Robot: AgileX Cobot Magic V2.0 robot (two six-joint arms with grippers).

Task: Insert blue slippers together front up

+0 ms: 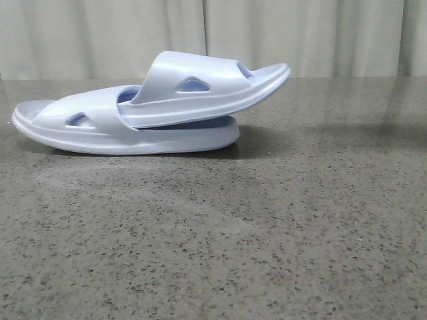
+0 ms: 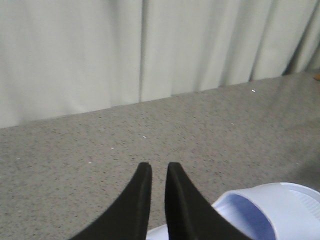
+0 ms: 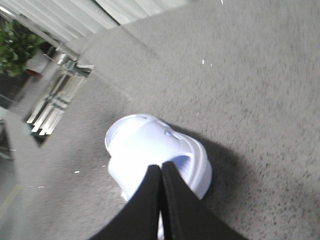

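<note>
Upper slipper [image 1: 200, 87] nested in lower slipper [image 1: 100, 130]

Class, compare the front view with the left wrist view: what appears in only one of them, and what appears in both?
Only the front view shows both blue slippers whole: the upper slipper pushed under the strap of the lower slipper, tilted up to the right.

Only the left wrist view shows the left hand, its dark fingers nearly closed on nothing, with just one rounded slipper end beside it.

Both share the speckled grey table and the pale curtain.
</note>
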